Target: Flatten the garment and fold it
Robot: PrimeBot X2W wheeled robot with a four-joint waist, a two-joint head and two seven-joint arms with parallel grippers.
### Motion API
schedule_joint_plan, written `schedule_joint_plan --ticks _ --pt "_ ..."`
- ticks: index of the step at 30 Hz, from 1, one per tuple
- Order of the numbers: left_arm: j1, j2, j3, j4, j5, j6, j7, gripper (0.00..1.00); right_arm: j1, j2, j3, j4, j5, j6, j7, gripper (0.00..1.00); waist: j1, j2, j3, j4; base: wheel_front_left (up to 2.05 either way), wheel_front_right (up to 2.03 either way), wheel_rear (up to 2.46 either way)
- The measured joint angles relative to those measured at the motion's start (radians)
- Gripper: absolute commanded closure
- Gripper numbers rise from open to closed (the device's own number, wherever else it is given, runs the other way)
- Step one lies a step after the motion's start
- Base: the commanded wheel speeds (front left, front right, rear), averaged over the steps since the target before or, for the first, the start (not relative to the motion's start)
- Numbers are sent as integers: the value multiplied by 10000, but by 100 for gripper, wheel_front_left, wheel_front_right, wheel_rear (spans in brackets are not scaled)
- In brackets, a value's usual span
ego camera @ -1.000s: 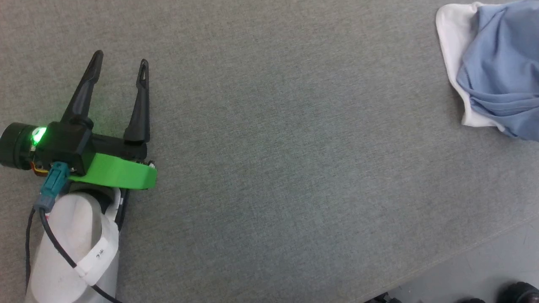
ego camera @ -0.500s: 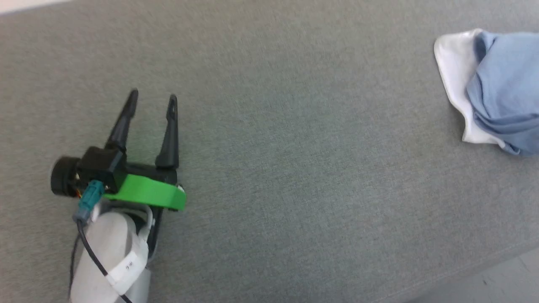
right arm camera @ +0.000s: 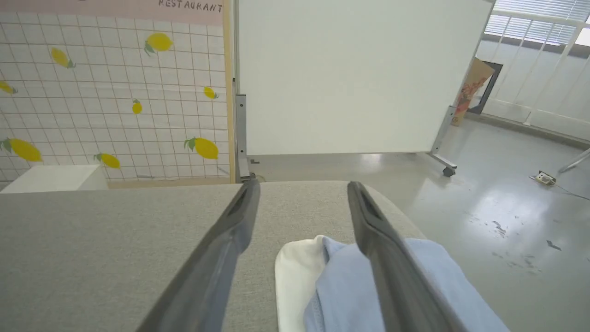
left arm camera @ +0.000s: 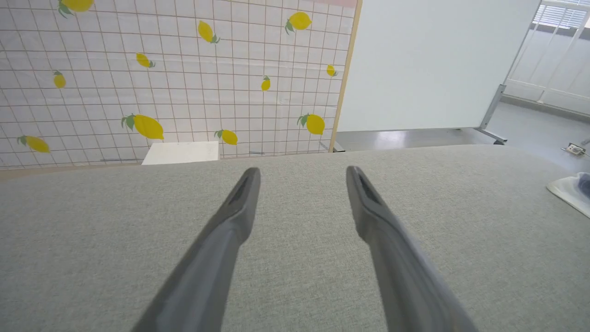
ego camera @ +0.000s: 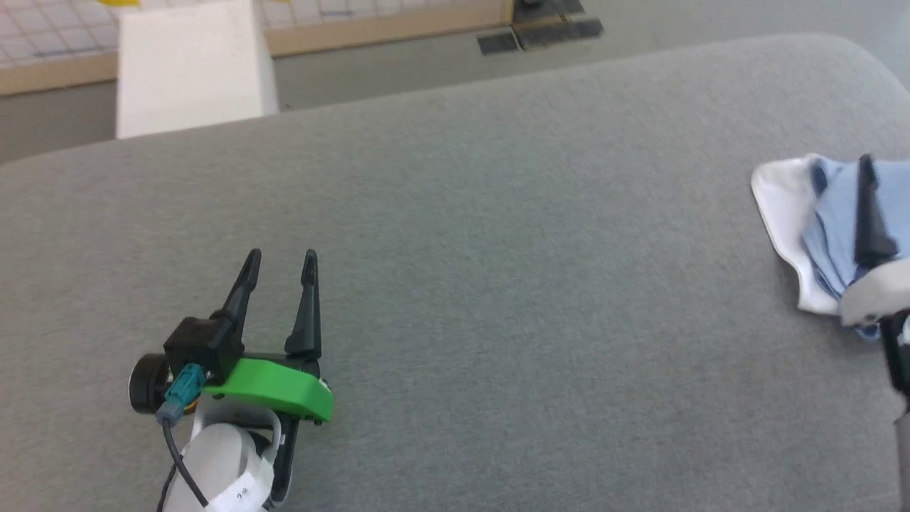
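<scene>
The garment (ego camera: 825,220) is a crumpled light blue shirt with a white inner part, lying at the right end of the grey table (ego camera: 498,284). In the right wrist view it lies (right arm camera: 332,286) low between and under my right gripper's (right arm camera: 303,185) fingers, which are open and hold nothing. One right finger (ego camera: 866,213) crosses the blue cloth in the head view. My left gripper (ego camera: 281,257) is open over bare table at the lower left, far from the shirt. The left wrist view (left arm camera: 302,171) catches the shirt's white edge (left arm camera: 569,191) far right.
The table's far edge curves round at its right corner (ego camera: 853,57). Beyond it stand a white box (ego camera: 188,67), a lemon-patterned tiled wall (left arm camera: 138,69) and a white board on wheels (right arm camera: 350,74). Shiny grey floor (right arm camera: 507,207) lies to the right.
The head camera has tilted up, so the table's far edge and the room now show. My right gripper's finger and pale forearm have come into view over the shirt.
</scene>
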Motion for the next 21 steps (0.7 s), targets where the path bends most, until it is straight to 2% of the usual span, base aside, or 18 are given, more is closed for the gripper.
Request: schedule_joint_plan --ticks 2,5,10,14,21 --pt "95 -25 23 71 -33 2 0 0 580 226 228 -775 600 0 232 0 0 0 -216 234 0 0 0" --pt "256 -96 15 234 -48 23 -2 0 1370 316 476 -1816 892 0 493 0 0 0 -514 610 0 0 0" --pt "494 -182 27 362 -138 79 0 0 2211 744 708 -3150 671 -2 662 0 0 0 -948 1219 0 0 0" --pt "634 -234 -10 349 -134 161 -2 0 2812 1409 759 -3532 324 -2 552 0 0 0 -1255 1690 0 0 0" --pt "827 -284 -167 165 -132 161 -2 0 3645 2073 631 -3544 -105 -2 113 0 0 0 -1481 2107 0 0 0"
